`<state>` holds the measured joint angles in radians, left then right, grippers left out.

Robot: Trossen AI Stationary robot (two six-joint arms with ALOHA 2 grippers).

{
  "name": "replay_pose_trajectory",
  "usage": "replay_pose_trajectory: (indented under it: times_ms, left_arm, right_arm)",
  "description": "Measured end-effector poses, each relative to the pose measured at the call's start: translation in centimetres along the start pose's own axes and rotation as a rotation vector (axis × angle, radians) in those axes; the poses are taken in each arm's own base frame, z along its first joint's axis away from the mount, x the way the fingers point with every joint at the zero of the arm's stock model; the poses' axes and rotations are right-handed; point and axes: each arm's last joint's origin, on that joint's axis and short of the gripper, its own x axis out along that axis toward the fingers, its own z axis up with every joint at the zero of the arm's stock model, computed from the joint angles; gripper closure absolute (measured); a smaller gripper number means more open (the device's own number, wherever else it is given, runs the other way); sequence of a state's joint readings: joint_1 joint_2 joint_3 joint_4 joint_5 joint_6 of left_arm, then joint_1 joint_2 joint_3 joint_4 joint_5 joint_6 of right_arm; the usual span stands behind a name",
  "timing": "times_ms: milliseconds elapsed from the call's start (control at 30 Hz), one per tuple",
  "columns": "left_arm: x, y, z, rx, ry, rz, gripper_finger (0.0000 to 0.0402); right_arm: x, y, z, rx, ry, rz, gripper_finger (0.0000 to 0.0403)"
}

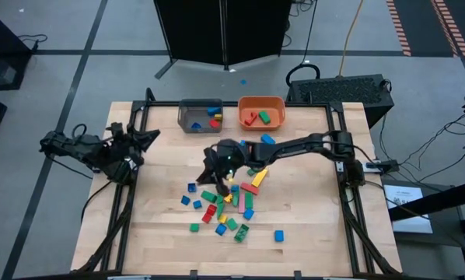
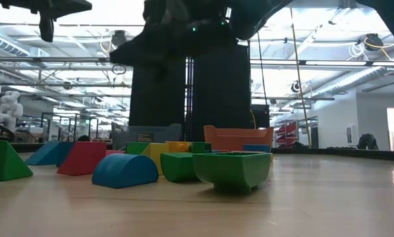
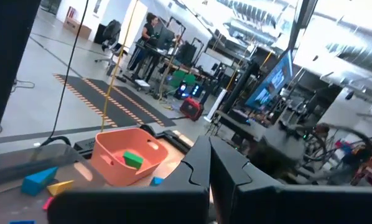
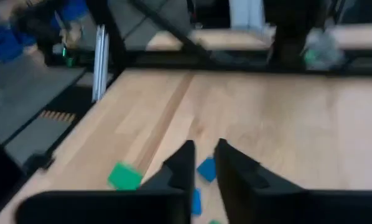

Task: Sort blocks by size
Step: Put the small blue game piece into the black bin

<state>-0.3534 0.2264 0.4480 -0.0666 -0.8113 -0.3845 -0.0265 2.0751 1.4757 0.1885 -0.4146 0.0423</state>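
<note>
Several blocks [image 1: 226,204], red, green, blue, yellow and pink, lie scattered on the wooden table's middle; they also show in the low view [image 2: 124,171]. My right gripper [image 1: 217,169] hovers above the heap's far-left side. In the right wrist view [image 4: 204,158] its fingers stand a narrow gap apart and hold nothing, with a blue block [image 4: 206,169] and a green block [image 4: 125,176] on the table below. My left gripper [image 1: 148,137] waits at the table's left edge, shut and empty; it also shows in the left wrist view [image 3: 209,163].
A grey bin [image 1: 200,115] with blue, red and yellow blocks and an orange bin [image 1: 261,111] with red and green blocks stand at the far edge. A lone blue block [image 1: 279,235] lies near the front right. Bare wood lies at the left and right.
</note>
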Motion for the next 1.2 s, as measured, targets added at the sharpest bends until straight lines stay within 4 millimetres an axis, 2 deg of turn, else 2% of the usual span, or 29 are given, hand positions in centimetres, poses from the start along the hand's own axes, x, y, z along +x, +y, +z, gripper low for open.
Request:
replay_pose_trajectory:
  times_ms: [100, 300, 400, 467, 700, 933, 1067, 1200]
  left_arm:
    - [0.0, 0.0, -0.1, 0.007, 0.005, 0.003, 0.0401]
    - [0.1, 0.0, -0.1, 0.006, 0.007, 0.004, 0.0401]
    - [0.1, 0.0, -0.1, 0.007, 0.008, 0.003, 0.0401]
    - [0.1, 0.0, -0.2, 0.015, 0.015, 0.006, 0.0401]
    - [0.0, 0.2, -0.6, 0.009, 0.049, 0.009, 0.0401]
    - [0.0, 0.2, -0.8, 0.010, 0.065, 0.008, 0.0401]
    - [0.0, 0.2, -0.8, 0.010, 0.065, 0.008, 0.0401]
    - [0.0, 0.2, -0.8, 0.011, 0.065, 0.009, 0.0401]
  right_arm:
    - [1.7, -0.2, -1.3, -0.007, -0.016, -0.003, 0.0266]
    - [4.7, -0.6, -2.0, -0.012, -0.038, -0.186, 0.0118]
    - [6.0, -1.1, -2.5, -0.003, -0.006, -0.216, 0.0069]
    - [6.7, -1.5, -3.1, 0.003, 0.018, -0.224, 0.0051]
    - [7.8, -2.4, -5.5, 0.027, 0.156, -0.270, 0.0048]
    - [7.3, -3.7, -5.5, 0.035, 0.165, -0.314, 0.0063]
    - [7.6, -3.8, -6.0, 0.041, 0.168, -0.305, 0.0064]
    - [8.6, -3.3, -7.6, 0.043, 0.203, -0.293, 0.0064]
